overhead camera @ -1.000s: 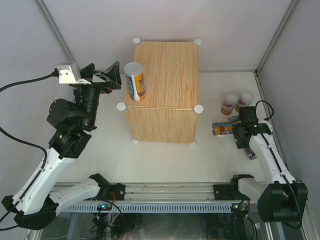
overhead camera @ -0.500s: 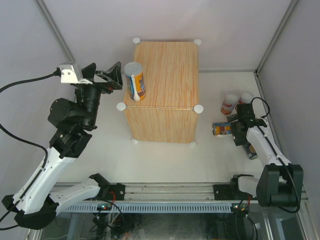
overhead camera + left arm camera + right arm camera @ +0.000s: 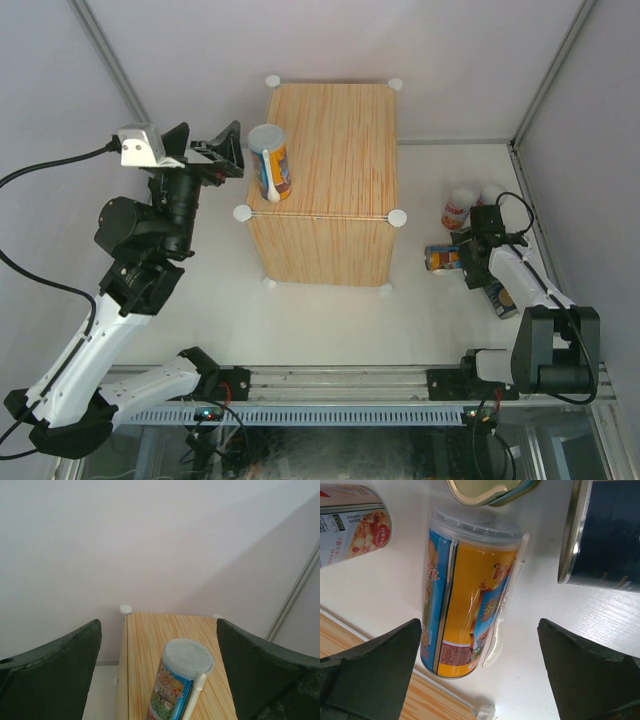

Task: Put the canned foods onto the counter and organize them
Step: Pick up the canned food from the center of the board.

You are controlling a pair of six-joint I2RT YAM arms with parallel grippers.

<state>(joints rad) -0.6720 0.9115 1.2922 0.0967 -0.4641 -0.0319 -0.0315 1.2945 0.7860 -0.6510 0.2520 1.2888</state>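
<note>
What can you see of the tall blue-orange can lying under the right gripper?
The tall can lies on its side on the white table, just right of the counter. Its printed label is blue and orange. A clear plastic lid caps the end nearest a flat gold tin, and a white spoon is strapped along its side. The right gripper hangs above it, fingers open on either side, not touching. Whether the tin touches the lid is unclear.
</note>
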